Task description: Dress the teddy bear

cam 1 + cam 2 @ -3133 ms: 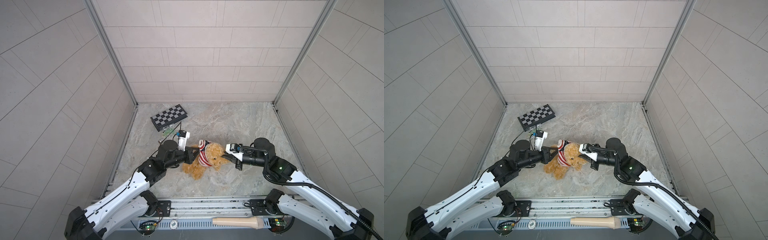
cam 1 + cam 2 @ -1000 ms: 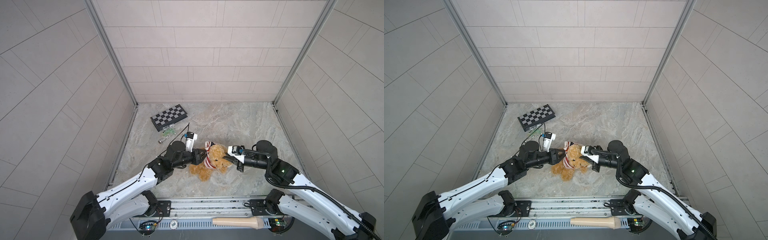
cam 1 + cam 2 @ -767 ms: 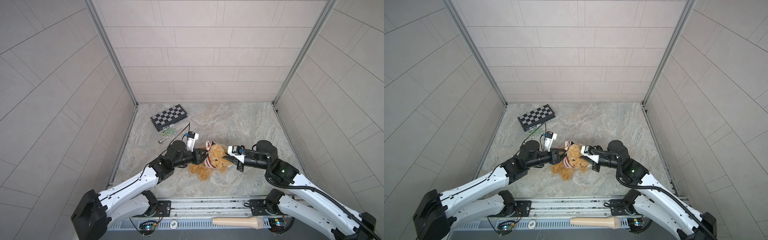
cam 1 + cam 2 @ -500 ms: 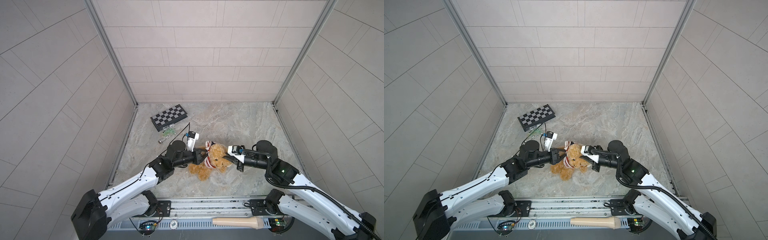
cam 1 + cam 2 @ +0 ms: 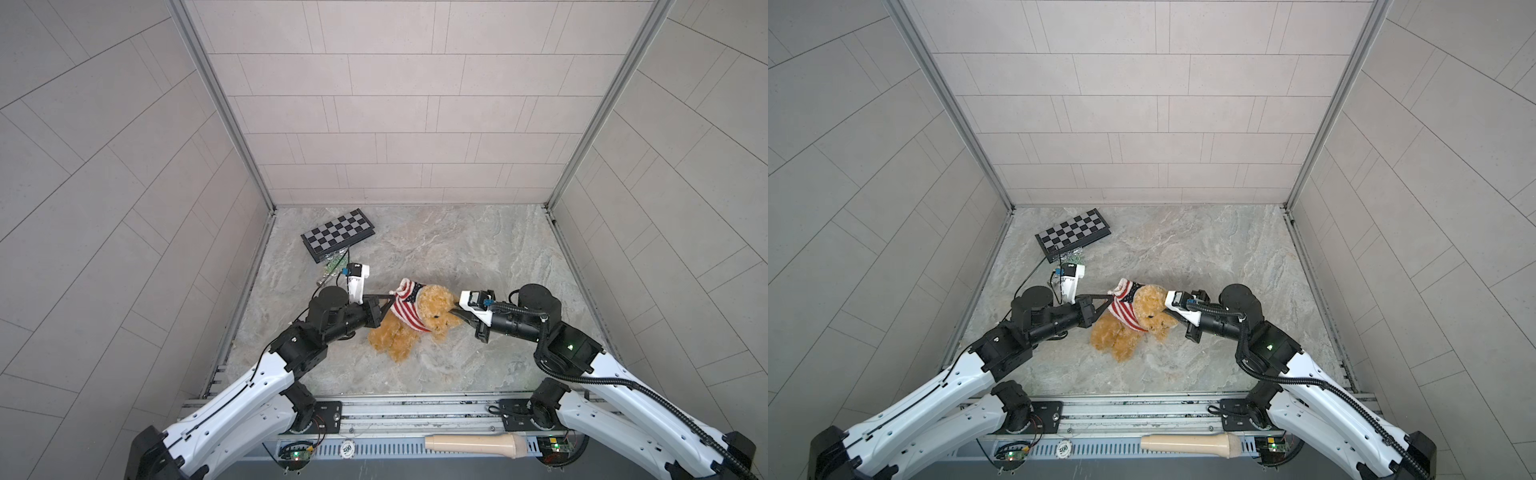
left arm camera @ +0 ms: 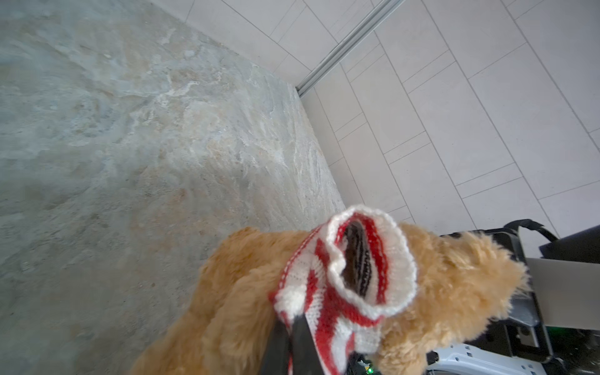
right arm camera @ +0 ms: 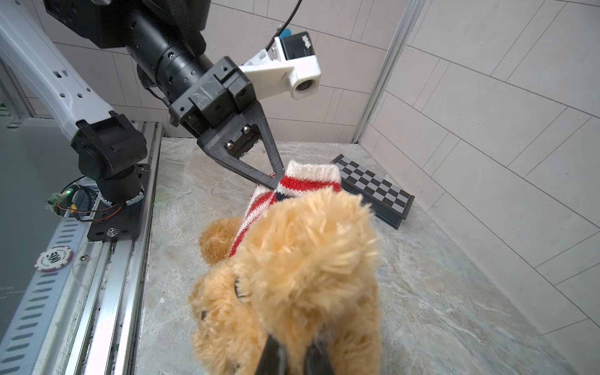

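The teddy bear [image 5: 399, 336] [image 5: 1121, 336], fluffy golden-tan, lies in the middle of the stone floor, head toward the right. A red-and-white striped sweater [image 5: 405, 307] [image 5: 1125, 307] sits bunched around its neck and upper body, one white-cuffed sleeve [image 6: 370, 259] sticking up empty. My left gripper [image 5: 390, 296] [image 5: 1111, 297] [image 6: 293, 321] is shut on the sweater's edge near that sleeve, as the right wrist view confirms [image 7: 276, 181]. My right gripper [image 5: 455, 309] [image 5: 1168, 311] [image 7: 293, 349] is shut on the fur of the bear's head [image 7: 292, 259].
A folded chessboard [image 5: 338, 235] [image 5: 1073, 235] lies at the back left, a small greenish item [image 5: 332, 266] just in front of it. On the front rail sit a poker chip [image 5: 348, 448] and a beige cylinder [image 5: 473, 444]. Tiled walls close in three sides.
My left gripper has closed on the sweater's edge over the last second. Three seconds ago bear and both grippers were in about the same places as now. The right gripper keeps its hold.
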Robot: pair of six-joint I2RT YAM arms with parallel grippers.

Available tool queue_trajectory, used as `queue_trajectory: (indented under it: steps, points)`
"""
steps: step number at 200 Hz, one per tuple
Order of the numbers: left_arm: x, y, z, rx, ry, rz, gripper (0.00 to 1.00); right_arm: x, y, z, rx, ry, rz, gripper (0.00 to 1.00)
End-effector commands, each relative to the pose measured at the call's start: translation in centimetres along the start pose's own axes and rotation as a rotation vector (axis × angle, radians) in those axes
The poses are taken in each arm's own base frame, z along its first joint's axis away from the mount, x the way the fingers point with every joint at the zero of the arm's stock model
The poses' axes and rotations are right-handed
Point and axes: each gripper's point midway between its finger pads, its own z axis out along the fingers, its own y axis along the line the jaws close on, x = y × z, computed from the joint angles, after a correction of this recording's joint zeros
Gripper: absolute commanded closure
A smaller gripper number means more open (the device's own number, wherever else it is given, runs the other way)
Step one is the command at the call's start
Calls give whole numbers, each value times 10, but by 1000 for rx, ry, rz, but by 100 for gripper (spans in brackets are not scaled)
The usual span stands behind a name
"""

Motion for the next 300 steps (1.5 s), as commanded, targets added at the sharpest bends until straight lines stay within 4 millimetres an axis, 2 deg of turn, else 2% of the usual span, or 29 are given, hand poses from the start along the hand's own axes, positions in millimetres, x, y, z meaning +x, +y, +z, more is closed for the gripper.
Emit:
queue_trajectory:
  steps: [1,5,9,69,128,149,182,224,241,261,300]
  points:
    - [8,31,-6,-108,-6,-44,100,-26,-9,-8,57,-92,-47,100]
    - [9,35,-7,-117,-8,-50,100,-28,-10,-9,65,-98,-46,100]
    - [10,38,-8,-126,-9,-56,100,-17,-8,-6,63,-82,-33,100]
    - [23,70,-22,-200,-33,-118,100,-22,-21,-12,150,-125,0,100]
    - [32,77,-29,-196,-45,-143,100,-25,-26,-16,186,-161,32,100]
    - [34,65,-25,-122,-22,-116,100,-29,-28,-16,197,-176,45,100]
    - [47,45,-15,-39,108,-34,100,-30,-31,-12,195,-174,67,100]
    - [39,24,-11,54,103,-11,100,-26,-32,-4,180,-151,101,100]
    - [40,34,-12,5,99,-13,100,-26,-36,-7,211,-155,104,100]
    - [45,56,-14,-71,86,-42,100,-27,-42,-13,259,-163,108,100]
    - [57,82,-12,-102,43,-122,100,-23,-56,-21,353,-156,121,100]
